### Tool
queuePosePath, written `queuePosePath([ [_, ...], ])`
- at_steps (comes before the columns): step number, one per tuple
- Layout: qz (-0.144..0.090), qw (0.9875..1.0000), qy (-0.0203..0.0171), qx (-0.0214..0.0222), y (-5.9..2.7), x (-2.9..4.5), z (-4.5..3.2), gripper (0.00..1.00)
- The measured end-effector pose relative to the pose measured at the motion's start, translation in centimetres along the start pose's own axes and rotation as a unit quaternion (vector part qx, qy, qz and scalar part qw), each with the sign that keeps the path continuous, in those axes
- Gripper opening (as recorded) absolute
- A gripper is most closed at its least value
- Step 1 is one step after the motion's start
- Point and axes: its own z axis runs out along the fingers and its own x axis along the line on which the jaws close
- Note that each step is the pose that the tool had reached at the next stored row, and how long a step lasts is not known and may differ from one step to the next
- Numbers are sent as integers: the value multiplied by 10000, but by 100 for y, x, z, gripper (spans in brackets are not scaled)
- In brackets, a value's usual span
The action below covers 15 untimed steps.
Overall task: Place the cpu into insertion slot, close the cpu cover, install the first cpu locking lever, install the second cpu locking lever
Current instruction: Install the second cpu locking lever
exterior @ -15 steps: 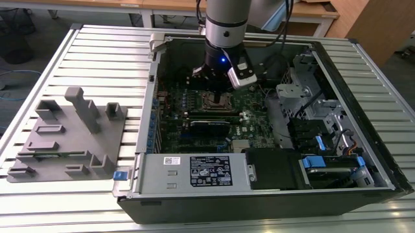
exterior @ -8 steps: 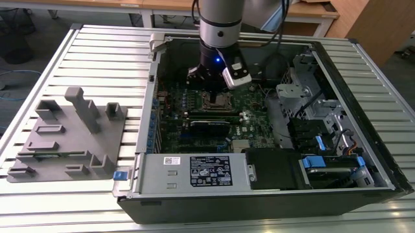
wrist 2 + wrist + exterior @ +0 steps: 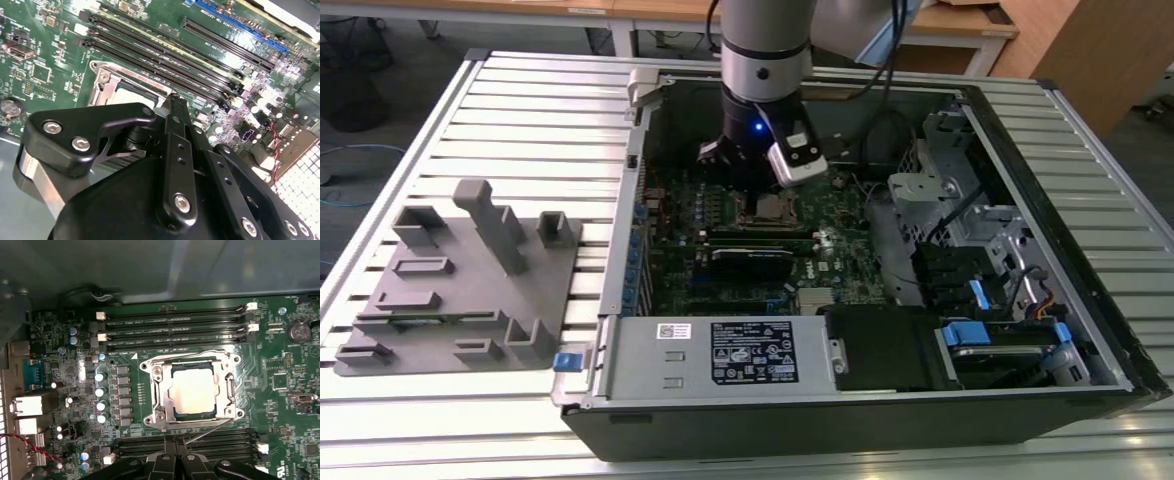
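Hand (image 3: pixel 172 456) count: one, black, fingers pressed together and holding nothing, hovering over the long memory slots (image 3: pixel 200 445) just beside the socket. Cpu (image 3: pixel 194 391): one, silvery square, lying flat in the insertion slot (image 3: pixel 226 412) on the green motherboard (image 3: pixel 280 385). Cpu cover (image 3: pixel 159 390): one, down flat around the chip. Thin locking lever (image 3: pixel 207 431) runs between socket and hand. In the exterior view, one open computer case (image 3: pixel 881 400) rests on the slatted counter (image 3: pixel 440 420), beside one grey fixture block (image 3: pixel 467 290).
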Motion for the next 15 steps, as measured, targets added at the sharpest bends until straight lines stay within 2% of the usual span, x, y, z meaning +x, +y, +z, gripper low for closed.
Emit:
queuePosePath([
  [15, 0, 10000, -1, 0, -6, 14, 23, 11],
])
